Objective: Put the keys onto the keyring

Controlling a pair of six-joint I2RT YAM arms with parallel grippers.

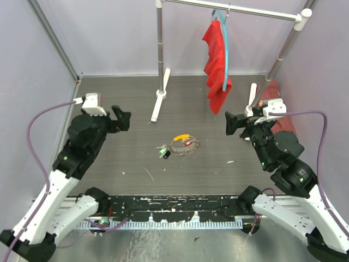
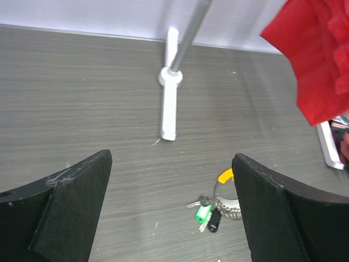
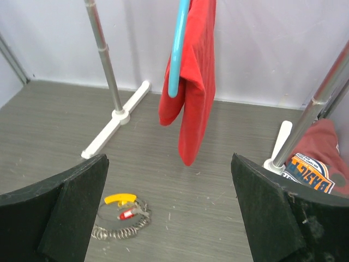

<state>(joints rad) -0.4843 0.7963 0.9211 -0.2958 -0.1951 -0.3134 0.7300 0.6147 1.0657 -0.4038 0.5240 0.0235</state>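
The keyring [image 1: 183, 145], a thin grey loop with an orange section, lies on the table's middle. It also shows in the right wrist view [image 3: 117, 218] and partly in the left wrist view [image 2: 226, 188]. A red key [image 3: 126, 214] lies inside the loop. A green key [image 2: 203, 213] and a black key [image 2: 214, 219] lie together at its left end, also seen from above [image 1: 163, 153]. My left gripper [image 1: 121, 118] is open and empty, raised left of the keys. My right gripper [image 1: 233, 123] is open and empty, raised right of them.
A clothes rack with white feet [image 1: 160, 98] stands at the back. A red cloth [image 1: 217, 65] hangs there on a light-blue hanger [image 1: 225, 52]. A dark red printed garment [image 3: 313, 164] lies at the right rack foot.
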